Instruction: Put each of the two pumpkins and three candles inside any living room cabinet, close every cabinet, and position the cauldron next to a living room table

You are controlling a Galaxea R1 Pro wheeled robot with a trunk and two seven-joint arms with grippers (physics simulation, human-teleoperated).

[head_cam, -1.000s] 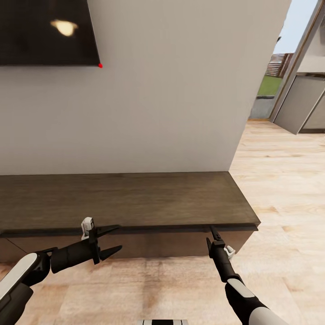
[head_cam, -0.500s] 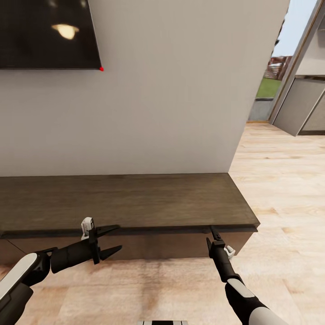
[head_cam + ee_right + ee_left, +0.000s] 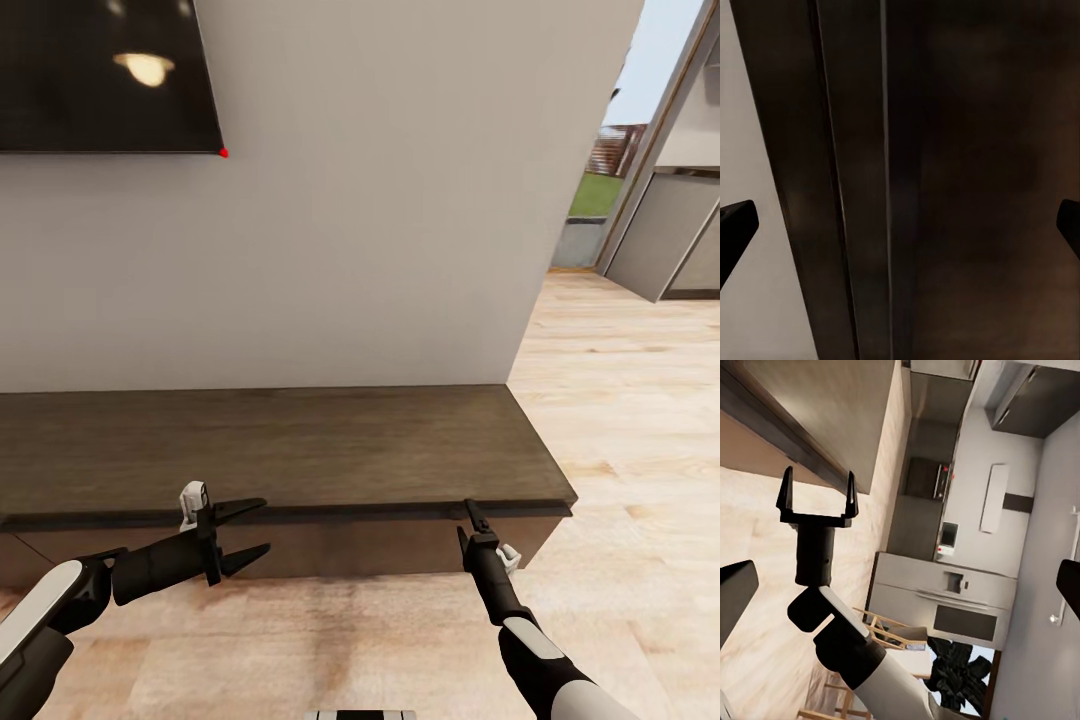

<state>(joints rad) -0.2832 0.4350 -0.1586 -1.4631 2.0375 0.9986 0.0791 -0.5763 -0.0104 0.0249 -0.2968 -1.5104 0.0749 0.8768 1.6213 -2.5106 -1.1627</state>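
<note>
Cabinet, the long low dark-brown wood TV unit (image 3: 270, 445), runs along the pale wall directly ahead of you, with both grippers at its front edge.

Your left gripper (image 3: 252, 530) hangs just before the cabinet's front lip, pointing sideways along it, its two black fingers spread apart with nothing between them. Your right gripper (image 3: 472, 515) points up at the lip near the unit's right end, tip at or just short of the edge; contact cannot be told. In the left wrist view that right gripper (image 3: 817, 495) shows its fingers spread wide and empty beside the dark cabinet edge (image 3: 787, 435). In the right wrist view the dark wood front (image 3: 945, 180) stands close between the spread fingertips (image 3: 735, 221). The drawer fronts look flush. A black wall-mounted screen (image 3: 105, 75) hangs above, and light wood plank floor (image 3: 620, 420) extends to the right.
</note>
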